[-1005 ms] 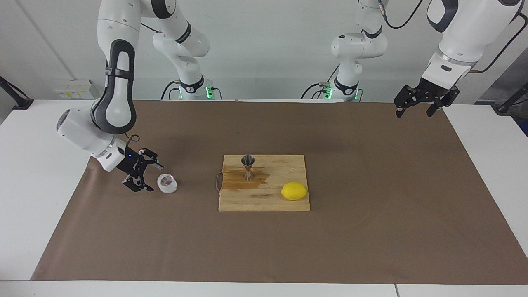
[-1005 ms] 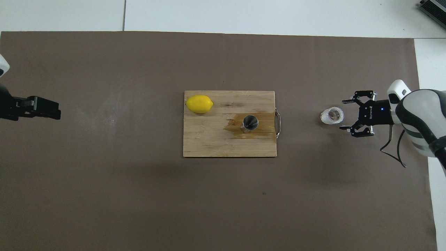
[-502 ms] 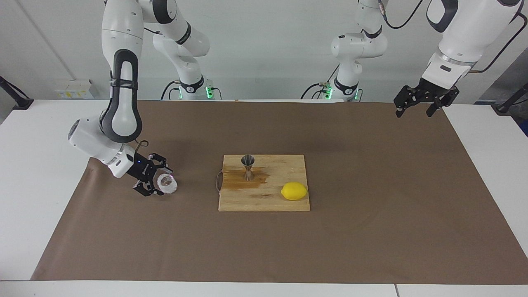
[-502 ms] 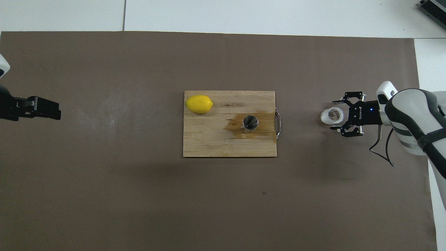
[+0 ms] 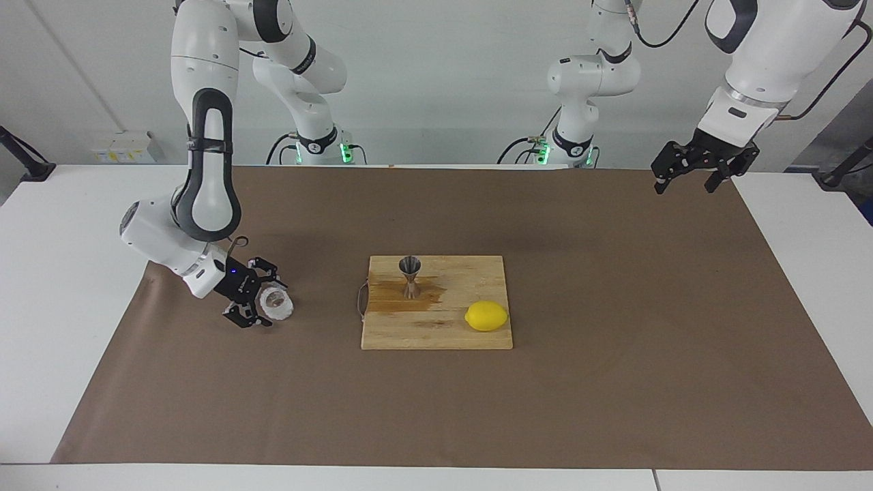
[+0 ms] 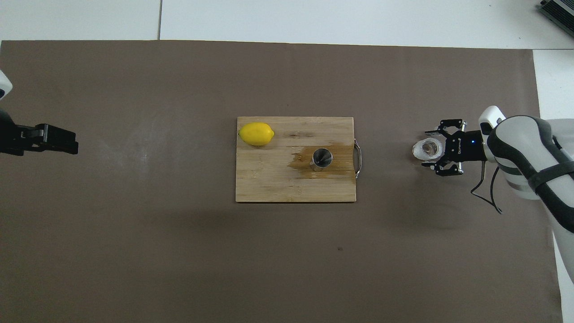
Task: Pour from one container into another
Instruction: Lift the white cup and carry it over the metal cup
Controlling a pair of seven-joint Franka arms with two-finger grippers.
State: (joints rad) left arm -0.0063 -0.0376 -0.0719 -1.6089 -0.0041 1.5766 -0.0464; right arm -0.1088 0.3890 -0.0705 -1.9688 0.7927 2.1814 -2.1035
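Note:
The bumpy clear glass cup (image 5: 279, 305) (image 6: 427, 150) stands on the brown mat toward the right arm's end of the table. My right gripper (image 5: 271, 302) (image 6: 431, 149) is low at the cup and open, with one finger on each side of it; I cannot tell whether the fingers touch it. The steel jigger (image 5: 410, 275) (image 6: 321, 159) stands upright on the wooden cutting board (image 5: 436, 334) (image 6: 269, 184), in a wet brown stain. My left gripper (image 5: 689, 177) (image 6: 54, 139) waits open and empty, raised over the mat's edge at the left arm's end.
A yellow lemon (image 5: 486, 316) (image 6: 256, 133) lies on the board's corner farther from the robots, toward the left arm's end. The board has a metal handle (image 6: 358, 158) facing the cup. A brown mat (image 5: 614, 382) covers the table.
My right gripper has moved in toward the glass cup, from beside it to having its fingers on either side of it. The cup, jigger and left arm have not moved.

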